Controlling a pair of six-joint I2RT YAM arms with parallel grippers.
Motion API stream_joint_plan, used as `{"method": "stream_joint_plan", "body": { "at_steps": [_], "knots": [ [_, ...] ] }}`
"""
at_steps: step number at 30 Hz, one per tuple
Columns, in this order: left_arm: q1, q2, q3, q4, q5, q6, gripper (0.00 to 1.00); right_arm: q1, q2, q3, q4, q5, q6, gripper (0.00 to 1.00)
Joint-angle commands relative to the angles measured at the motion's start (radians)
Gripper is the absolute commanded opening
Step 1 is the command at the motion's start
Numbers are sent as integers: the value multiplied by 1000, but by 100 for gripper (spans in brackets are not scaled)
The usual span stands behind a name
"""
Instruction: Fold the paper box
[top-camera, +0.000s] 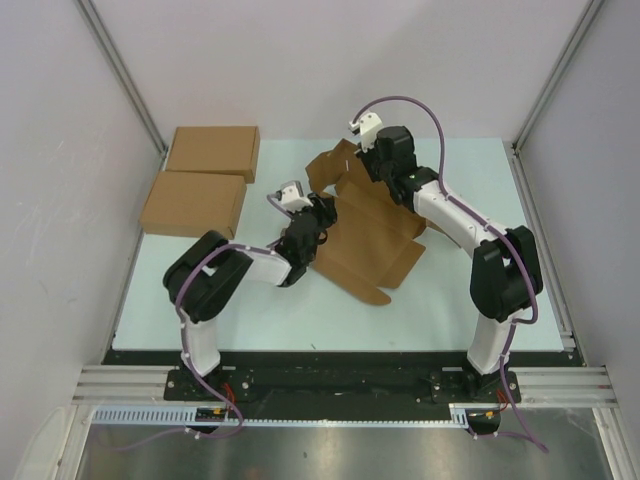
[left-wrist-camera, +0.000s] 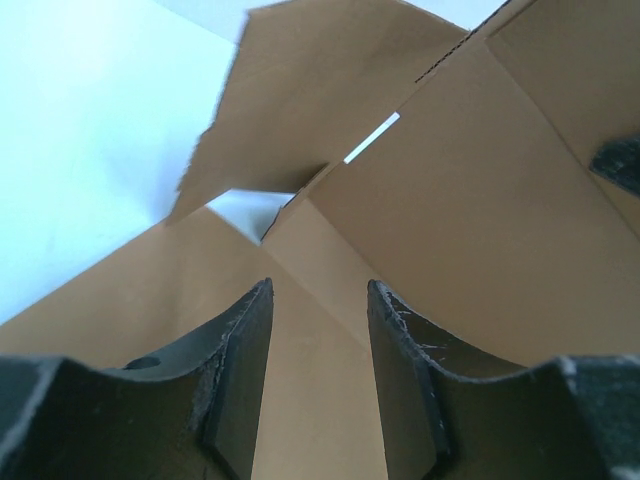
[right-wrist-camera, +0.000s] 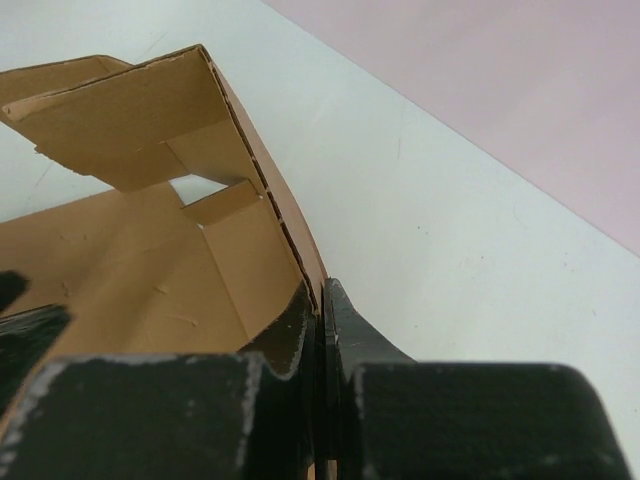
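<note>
The paper box (top-camera: 372, 240) is a brown die-cut cardboard sheet lying partly folded in the middle of the table, with flaps raised at its far side. My left gripper (top-camera: 318, 226) is over its left part. In the left wrist view the gripper (left-wrist-camera: 320, 292) is open, with a bare cardboard panel (left-wrist-camera: 470, 200) showing in the gap between its fingers (left-wrist-camera: 238, 350). My right gripper (top-camera: 366, 166) is at the sheet's far edge. In the right wrist view this gripper (right-wrist-camera: 322, 296) is shut on the thin upright side wall (right-wrist-camera: 290, 235) of the paper box.
Two made-up flat brown boxes sit at the back left, one (top-camera: 212, 150) behind the other (top-camera: 193, 203). Pale walls with metal rails close in the table (top-camera: 250, 310) on the left, back and right.
</note>
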Motion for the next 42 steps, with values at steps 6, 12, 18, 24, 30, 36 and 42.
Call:
{"method": "stream_joint_plan", "body": {
  "at_steps": [6, 12, 18, 24, 30, 36, 42],
  "knots": [
    [18, 147, 285, -201, -62, -52, 49, -12, 37, 4, -213, -66, 221, 0],
    [74, 195, 432, -518, 11, -293, 45, -33, 85, 67, -237, -131, 266, 0],
    [100, 281, 572, -676, 14, -363, 45, -26, 107, 80, -240, -140, 267, 0],
    [115, 379, 705, -832, 90, -442, 46, -32, 131, 104, -253, -165, 280, 0],
    [127, 460, 829, -901, 139, -482, 46, -30, 134, 104, -251, -186, 287, 0],
    [121, 477, 850, -865, 210, -465, 44, -26, 140, 100, -254, -186, 283, 0],
    [117, 286, 611, -724, 204, -401, 44, -29, 146, 100, -260, -166, 269, 0]
  ]
}}
